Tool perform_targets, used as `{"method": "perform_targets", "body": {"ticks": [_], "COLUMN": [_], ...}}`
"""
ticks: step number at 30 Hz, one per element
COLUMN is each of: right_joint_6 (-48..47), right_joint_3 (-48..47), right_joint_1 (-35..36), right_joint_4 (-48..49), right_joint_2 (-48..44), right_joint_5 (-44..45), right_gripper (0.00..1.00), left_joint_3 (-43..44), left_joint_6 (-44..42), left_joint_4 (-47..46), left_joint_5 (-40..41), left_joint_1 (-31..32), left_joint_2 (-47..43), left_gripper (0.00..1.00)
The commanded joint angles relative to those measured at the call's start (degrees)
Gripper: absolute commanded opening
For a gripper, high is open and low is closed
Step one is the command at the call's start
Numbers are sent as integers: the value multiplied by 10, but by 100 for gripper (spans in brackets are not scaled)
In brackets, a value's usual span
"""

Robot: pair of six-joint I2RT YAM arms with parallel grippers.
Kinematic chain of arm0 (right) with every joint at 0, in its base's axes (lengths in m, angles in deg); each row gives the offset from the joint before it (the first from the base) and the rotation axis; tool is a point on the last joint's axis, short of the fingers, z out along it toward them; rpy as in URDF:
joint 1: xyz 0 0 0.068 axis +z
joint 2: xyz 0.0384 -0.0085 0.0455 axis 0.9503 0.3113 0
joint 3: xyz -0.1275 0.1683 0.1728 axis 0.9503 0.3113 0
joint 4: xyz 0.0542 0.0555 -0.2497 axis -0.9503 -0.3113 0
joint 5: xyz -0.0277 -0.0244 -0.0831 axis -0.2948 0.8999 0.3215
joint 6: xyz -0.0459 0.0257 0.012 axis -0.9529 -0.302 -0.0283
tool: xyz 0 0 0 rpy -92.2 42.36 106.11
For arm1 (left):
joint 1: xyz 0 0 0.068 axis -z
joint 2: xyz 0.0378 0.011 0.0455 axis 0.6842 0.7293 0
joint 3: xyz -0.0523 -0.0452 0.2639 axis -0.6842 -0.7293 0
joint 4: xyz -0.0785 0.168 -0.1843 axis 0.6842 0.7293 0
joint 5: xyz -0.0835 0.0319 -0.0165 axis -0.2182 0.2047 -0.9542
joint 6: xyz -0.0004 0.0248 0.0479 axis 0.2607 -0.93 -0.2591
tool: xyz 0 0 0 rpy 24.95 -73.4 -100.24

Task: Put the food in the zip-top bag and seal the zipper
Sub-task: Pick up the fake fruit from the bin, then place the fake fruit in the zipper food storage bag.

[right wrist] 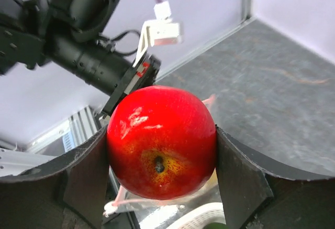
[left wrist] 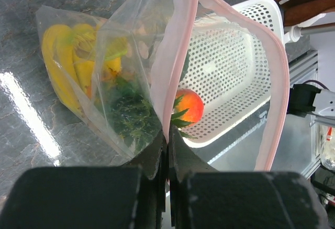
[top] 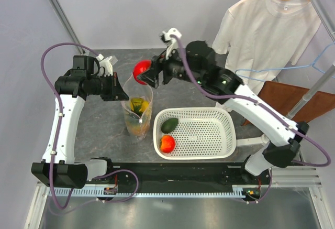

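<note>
Beneath the right end effector, which clamps the red apple, the mouth of the zip-top bag gapes, its zipper spread in a loop with free room inside the rim. Deeper down, the banana bunch and pineapple fill the bottom. The left end effector, pinching the rim, crowds the approach on the right end effector's left. To its lower right, the basket stands just beside the bag, with the avocado and red-orange fruit at its left end.
</note>
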Motion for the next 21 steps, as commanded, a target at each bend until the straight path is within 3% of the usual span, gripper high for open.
{"method": "perform_targets", "body": {"ticks": [1, 5, 6, 8, 9, 11, 17, 21], "right_joint_6": [-15, -18, -21, -19, -20, -24, -40, -24], "right_joint_3": [-30, -39, -40, -42, -43, -45, -21, 82], "right_joint_1": [32, 39, 40, 41, 41, 41, 41, 7], "right_joint_4": [16, 17, 16, 12, 12, 13, -3, -24], "right_joint_2": [58, 104, 108, 116, 115, 107, 43, -32], "right_joint_5": [19, 32, 34, 48, 53, 54, 50, 64], "right_gripper": [43, 47, 58, 68, 83, 95, 98, 98], "left_joint_3": [8, 10, 11, 12, 12, 12, 8, 10], "left_joint_6": [10, 10, 10, 11, 11, 11, 11, 15], "left_joint_4": [-16, -15, -16, -16, -16, -17, -18, -19], "left_joint_5": [-18, -19, -20, -21, -22, -22, -24, -23], "left_joint_1": [0, 0, 0, 0, 0, 0, 0, 0], "left_joint_2": [-6, -4, -3, 0, -1, -2, 0, -1], "left_gripper": [2, 2, 2, 2, 2, 2, 2, 2]}}
